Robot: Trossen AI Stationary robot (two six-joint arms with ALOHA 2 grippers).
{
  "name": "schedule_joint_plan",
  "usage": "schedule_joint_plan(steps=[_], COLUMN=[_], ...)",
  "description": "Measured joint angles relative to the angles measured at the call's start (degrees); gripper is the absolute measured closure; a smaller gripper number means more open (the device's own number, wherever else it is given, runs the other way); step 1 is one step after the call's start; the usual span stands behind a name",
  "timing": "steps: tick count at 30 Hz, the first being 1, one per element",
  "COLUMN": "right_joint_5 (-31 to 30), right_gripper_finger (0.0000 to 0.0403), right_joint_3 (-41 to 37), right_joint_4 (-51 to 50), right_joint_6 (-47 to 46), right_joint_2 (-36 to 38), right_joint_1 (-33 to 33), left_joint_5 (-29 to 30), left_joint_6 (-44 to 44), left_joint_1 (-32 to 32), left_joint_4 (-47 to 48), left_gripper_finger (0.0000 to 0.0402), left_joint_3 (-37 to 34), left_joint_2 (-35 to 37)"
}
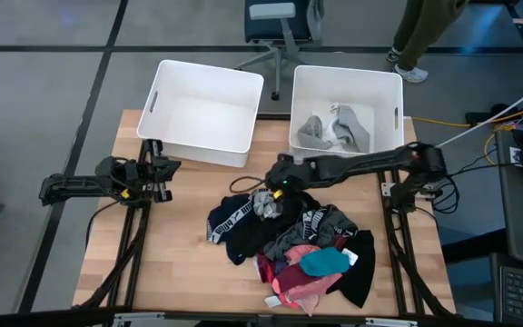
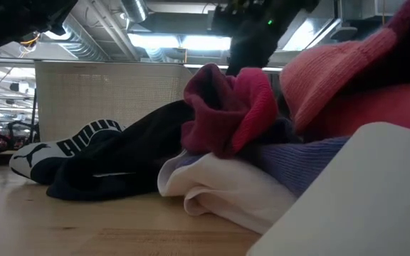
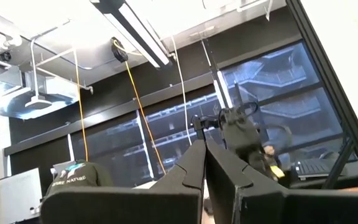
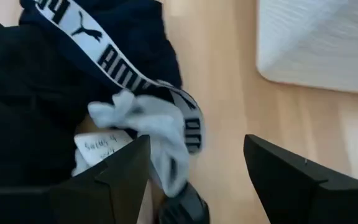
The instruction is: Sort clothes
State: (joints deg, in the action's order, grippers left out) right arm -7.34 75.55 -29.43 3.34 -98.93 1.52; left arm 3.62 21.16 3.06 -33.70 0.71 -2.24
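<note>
Pale wooden worktop (image 1: 180, 272) carries a heap of small soft fabric clothes (image 1: 298, 250): black pieces with white lettered bands, grey, pink, red and one teal garment (image 1: 323, 262) near the front. The heap lies in front of two white plastic bins; the left bin (image 1: 205, 111) shows nothing inside, while the right bin (image 1: 346, 109) holds a few grey and white garments (image 1: 336, 130).

The right tool (image 1: 275, 186) reaches from the right side across to the back edge of the heap, its two fingers spread wide with nothing between them. In its wrist view the dark fingers (image 4: 114, 180) stand on either side of a crumpled light grey garment (image 4: 151, 127), which lies on a black garment with a white lettered band (image 4: 114, 59), beside a small white handwritten tag (image 4: 101, 146).

The left tool (image 1: 163, 170) waits at the left of the worktop, near the front corner of the left bin, its fingers pressed together and holding nothing.
</note>
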Motion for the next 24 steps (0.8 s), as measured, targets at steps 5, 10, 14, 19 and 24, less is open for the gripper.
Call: schedule_joint_plan(steps=[5, 10, 14, 19, 24], right_joint_5=[2.94, 4.41, 4.41, 3.42, 3.4], right_gripper_finger=[0.0143, 0.0143, 0.0143, 0.0148, 0.0207], right_joint_3=[0.0, -0.02, -0.02, -0.02, -0.02], right_joint_4=[2.62, 3.31, 3.53, 3.98, 3.94], right_joint_6=[1.63, 1.68, 1.7, 1.87, 2.36], right_joint_2=[-4.05, -6.86, -8.65, -9.17, -9.15], right_joint_1=[0.0, -0.02, -0.02, -0.02, -0.02], left_joint_5=[0.0, 0.0, 0.01, 0.0, 0.01], left_joint_6=[0.01, 0.01, 0.01, -0.06, 0.01], left_joint_1=[-0.01, 0.0, 0.01, 0.01, 0.01], left_joint_4=[0.07, 0.03, 0.01, 0.02, 0.05], left_gripper_finger=[0.0398, 0.0398, 0.0398, 0.0398, 0.0398], left_joint_3=[0.0, 0.0, 0.0, 0.0, 0.0], left_joint_2=[0.0, 0.0, 0.0, 0.0, 0.0])
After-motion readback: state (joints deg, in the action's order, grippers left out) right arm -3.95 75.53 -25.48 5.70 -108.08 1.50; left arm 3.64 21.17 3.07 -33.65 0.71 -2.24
